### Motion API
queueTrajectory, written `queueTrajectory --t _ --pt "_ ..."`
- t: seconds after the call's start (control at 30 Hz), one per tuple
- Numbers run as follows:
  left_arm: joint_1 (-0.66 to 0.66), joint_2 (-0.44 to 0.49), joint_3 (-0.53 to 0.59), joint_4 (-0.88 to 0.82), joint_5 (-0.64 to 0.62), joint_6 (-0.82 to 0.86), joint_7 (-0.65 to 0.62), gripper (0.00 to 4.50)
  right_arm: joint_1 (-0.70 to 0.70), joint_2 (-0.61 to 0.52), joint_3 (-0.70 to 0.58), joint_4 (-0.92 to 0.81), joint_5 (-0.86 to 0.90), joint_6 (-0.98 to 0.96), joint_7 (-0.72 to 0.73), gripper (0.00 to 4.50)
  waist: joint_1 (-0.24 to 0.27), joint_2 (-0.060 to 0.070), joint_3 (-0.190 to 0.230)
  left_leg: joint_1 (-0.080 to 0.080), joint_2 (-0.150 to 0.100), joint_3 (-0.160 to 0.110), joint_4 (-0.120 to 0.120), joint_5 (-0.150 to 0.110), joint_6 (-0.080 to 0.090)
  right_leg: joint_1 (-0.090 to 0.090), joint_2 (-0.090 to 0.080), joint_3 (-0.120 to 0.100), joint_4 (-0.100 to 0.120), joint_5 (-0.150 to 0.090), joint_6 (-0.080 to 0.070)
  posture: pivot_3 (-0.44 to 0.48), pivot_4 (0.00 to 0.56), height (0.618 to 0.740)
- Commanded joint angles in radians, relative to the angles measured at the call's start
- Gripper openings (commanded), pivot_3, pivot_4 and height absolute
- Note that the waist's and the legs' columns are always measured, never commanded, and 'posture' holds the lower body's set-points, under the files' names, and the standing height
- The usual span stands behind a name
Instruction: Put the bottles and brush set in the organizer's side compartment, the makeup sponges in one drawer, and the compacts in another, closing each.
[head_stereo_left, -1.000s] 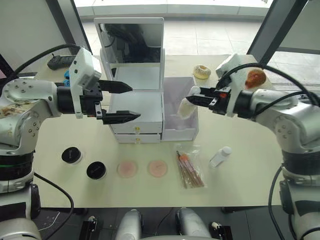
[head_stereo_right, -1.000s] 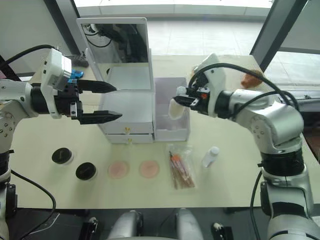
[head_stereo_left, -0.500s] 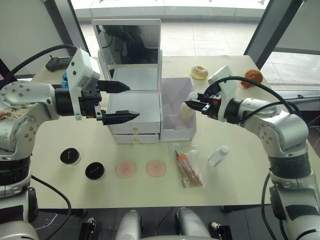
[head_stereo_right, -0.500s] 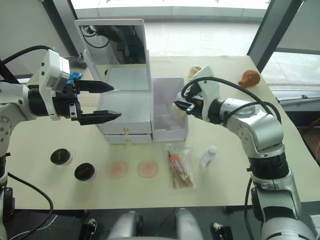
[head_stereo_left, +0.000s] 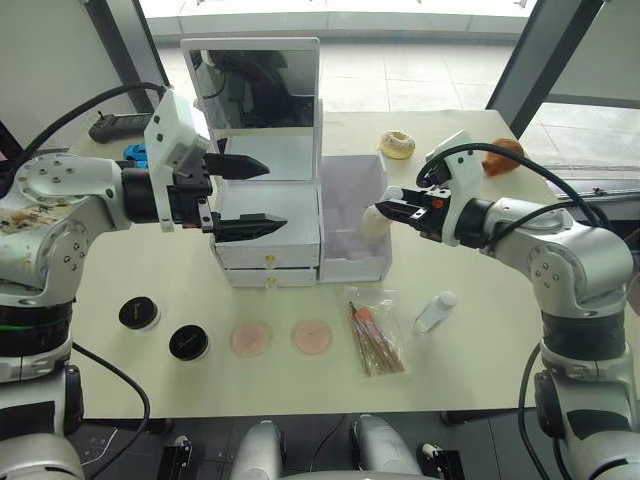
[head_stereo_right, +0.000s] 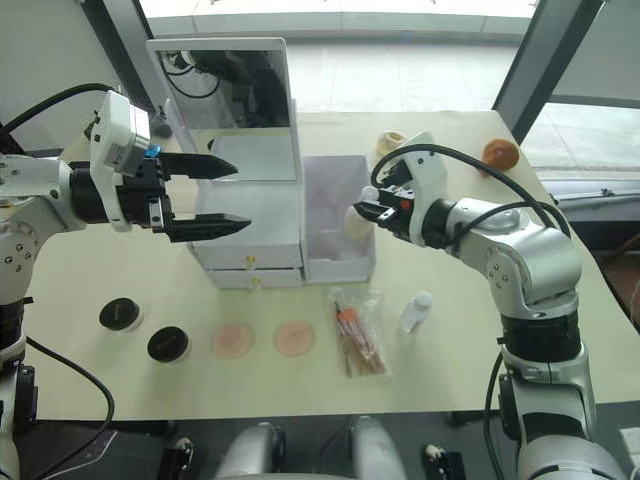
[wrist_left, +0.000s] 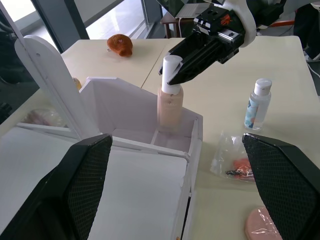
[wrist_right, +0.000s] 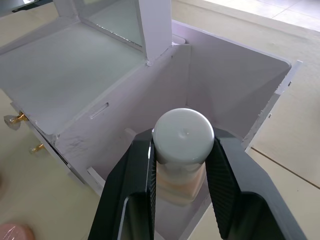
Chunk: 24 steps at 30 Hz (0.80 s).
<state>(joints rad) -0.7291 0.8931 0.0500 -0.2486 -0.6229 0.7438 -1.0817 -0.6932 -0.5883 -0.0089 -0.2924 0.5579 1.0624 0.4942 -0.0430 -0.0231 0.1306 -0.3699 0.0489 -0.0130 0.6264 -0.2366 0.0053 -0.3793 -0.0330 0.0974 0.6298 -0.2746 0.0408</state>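
Observation:
The white organizer (head_stereo_left: 270, 235) stands mid-table with both gold-knobbed drawers pushed in. My right gripper (head_stereo_left: 385, 208) is shut on the white cap of the peach-beige bottle (wrist_left: 170, 107). The bottle stands almost upright inside the side compartment (head_stereo_left: 350, 195), at its right side. My left gripper (head_stereo_left: 245, 195) hangs open over the drawer section's top, holding nothing. On the table in front lie the short white bottle (head_stereo_left: 436, 311), the brush set (head_stereo_left: 377, 335), two pink makeup sponges (head_stereo_left: 251, 339) (head_stereo_left: 313, 334) and two black compacts (head_stereo_left: 139, 313) (head_stereo_left: 189, 342).
The organizer's tall mirror (head_stereo_left: 255, 90) rises at the back. A doughnut-shaped toy (head_stereo_left: 398, 144) and a brown-orange toy (head_stereo_left: 505, 152) lie at the far right. A black device (head_stereo_left: 105, 127) and a blue item (head_stereo_left: 135, 153) sit at the far left.
My right gripper has carried the peach-beige bottle down into the side compartment and brought it from tilted to nearly upright. The left gripper has hardly moved.

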Motion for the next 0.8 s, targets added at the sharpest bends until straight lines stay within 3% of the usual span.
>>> queueTrajectory --t 0.03,0.3,0.8 --pt "-0.026 0.001 0.002 -0.003 0.01 -0.022 -0.007 4.5 0.008 0.021 -0.031 -0.027 0.03 0.047 -0.014 1.26 0.0 0.0 0.0 0.0 0.0 0.0 0.0 0.0 0.0 0.0 0.0 0.0 0.0 0.0 0.0 0.0 0.15 0.74" --pt "-0.037 -0.008 -0.02 0.018 0.026 -0.043 -0.02 4.5 -0.041 0.022 -0.111 -0.066 0.093 0.114 -0.029 1.26 -0.001 0.0 0.0 -0.004 0.0 0.0 0.0 0.0 0.0 -0.005 0.0 0.001 0.001 0.0 0.0 0.0 0.15 0.74" --pt "-0.048 -0.02 -0.022 0.028 0.029 -0.039 -0.053 4.5 0.004 0.059 0.04 -0.03 -0.048 0.055 -0.086 1.26 0.0 0.0 0.0 -0.005 0.0 0.0 0.0 0.0 0.0 -0.006 0.001 0.001 0.001 0.0 -0.001 0.0 0.15 0.74"
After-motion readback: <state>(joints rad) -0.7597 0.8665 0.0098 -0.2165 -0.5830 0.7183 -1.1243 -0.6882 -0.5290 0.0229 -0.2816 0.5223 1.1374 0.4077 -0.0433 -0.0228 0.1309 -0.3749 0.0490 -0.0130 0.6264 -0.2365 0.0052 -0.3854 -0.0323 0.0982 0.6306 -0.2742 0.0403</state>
